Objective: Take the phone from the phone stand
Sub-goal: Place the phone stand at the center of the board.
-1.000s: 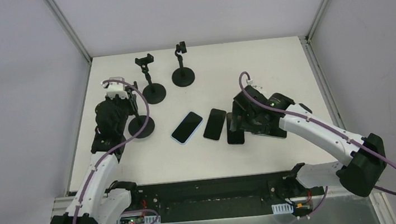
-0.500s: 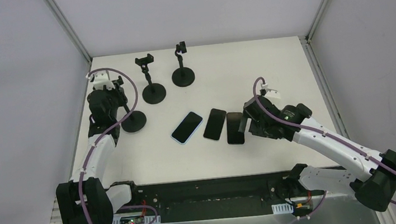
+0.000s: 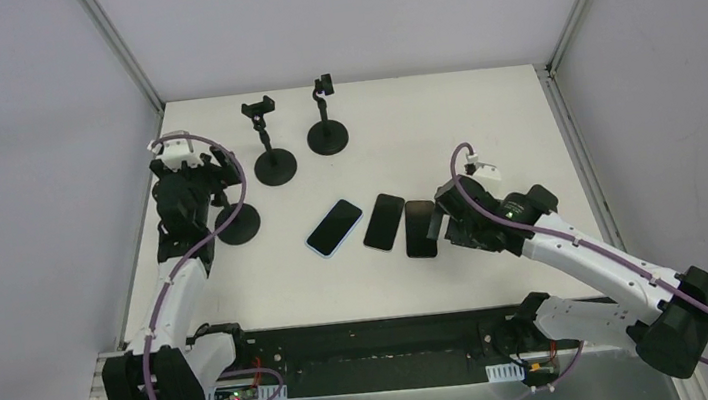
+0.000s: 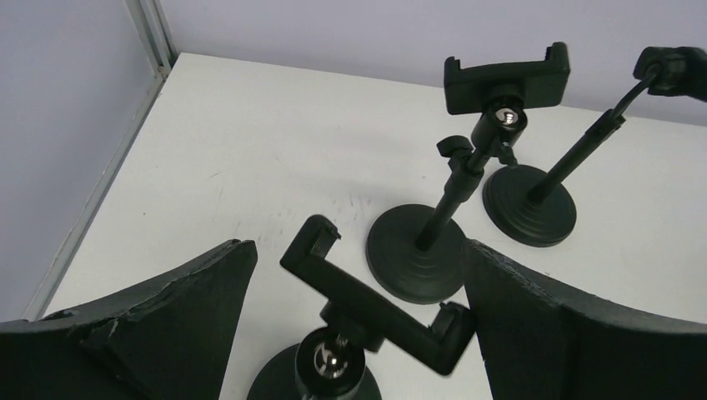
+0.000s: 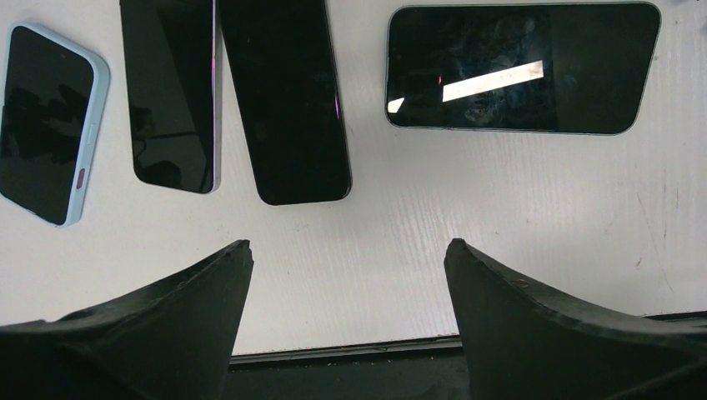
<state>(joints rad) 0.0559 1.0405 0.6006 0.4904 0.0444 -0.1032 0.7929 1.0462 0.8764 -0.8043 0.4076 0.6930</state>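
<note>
Several phones lie flat on the white table: a light-blue-cased phone [image 3: 335,227] [image 5: 46,125], two dark phones [image 3: 385,222] [image 3: 421,228] beside it, and a fourth phone [image 5: 521,67] lying crosswise, which my right arm hides in the top view. Three black phone stands hold nothing. The nearest stand's clamp [image 4: 367,304] sits empty between the fingers of my left gripper [image 4: 357,250] [image 3: 208,188], which is open and apart from it. My right gripper [image 5: 348,246] [image 3: 453,221] is open over bare table, just nearer than the phones.
Two other stands [image 3: 274,164] [image 3: 328,138] rise behind the nearest one [image 3: 237,223], toward the back left. The table's left edge [image 4: 100,183] and frame post run close to my left arm. The front edge [image 5: 350,346] lies under my right gripper.
My left gripper has opened wide and let go of the nearest stand. My right arm has shifted slightly to the right, uncovering more of the third dark phone.
</note>
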